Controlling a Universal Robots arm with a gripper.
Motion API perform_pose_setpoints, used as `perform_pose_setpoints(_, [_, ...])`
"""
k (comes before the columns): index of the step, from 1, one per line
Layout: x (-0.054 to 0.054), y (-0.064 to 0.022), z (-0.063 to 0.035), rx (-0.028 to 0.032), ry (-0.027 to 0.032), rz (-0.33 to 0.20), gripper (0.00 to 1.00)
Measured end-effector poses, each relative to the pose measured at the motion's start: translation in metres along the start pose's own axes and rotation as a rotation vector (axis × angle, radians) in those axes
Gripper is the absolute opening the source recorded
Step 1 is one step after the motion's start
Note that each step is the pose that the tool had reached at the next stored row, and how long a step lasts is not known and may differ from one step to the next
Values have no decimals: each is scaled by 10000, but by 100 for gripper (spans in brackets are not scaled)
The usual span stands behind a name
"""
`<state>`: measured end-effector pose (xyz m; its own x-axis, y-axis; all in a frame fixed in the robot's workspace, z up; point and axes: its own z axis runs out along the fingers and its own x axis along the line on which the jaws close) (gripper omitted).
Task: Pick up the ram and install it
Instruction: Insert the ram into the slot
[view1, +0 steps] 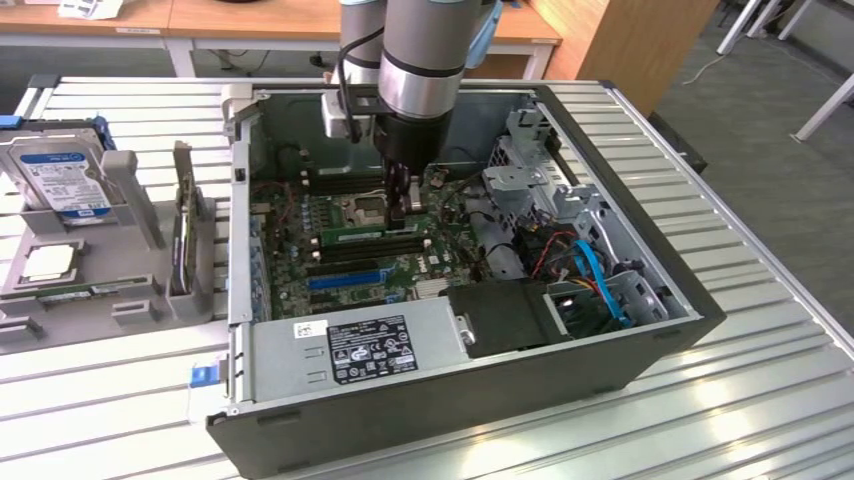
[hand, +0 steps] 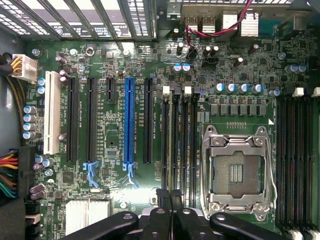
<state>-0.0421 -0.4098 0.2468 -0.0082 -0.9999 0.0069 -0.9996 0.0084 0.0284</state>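
Note:
The ram (view1: 367, 237) is a thin green stick standing in one of the black memory slots on the motherboard (view1: 300, 215), inside the open computer case (view1: 467, 420). From the wrist view I see it edge-on as a pale line (hand: 170, 140) between the slots. My gripper (view1: 404, 205) reaches down into the case and hangs over the stick's end nearest the processor socket (view1: 363, 210). Its dark fingers (hand: 163, 200) are shut together in line with the ram. I cannot tell whether they touch it.
The empty processor socket (hand: 237, 172) lies beside the slots, with more memory slots (hand: 295, 160) past it. A blue expansion slot (hand: 129, 125) sits on the other side. A grey power supply (view1: 360, 350), a drive cage (view1: 534, 185) and cables (view1: 587, 265) crowd the case. A hard drive (view1: 60, 180) stands in a tray outside.

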Motion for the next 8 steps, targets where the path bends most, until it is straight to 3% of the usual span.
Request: perform_pose_setpoints(8, [0,-1,22,0,-1,1,12])
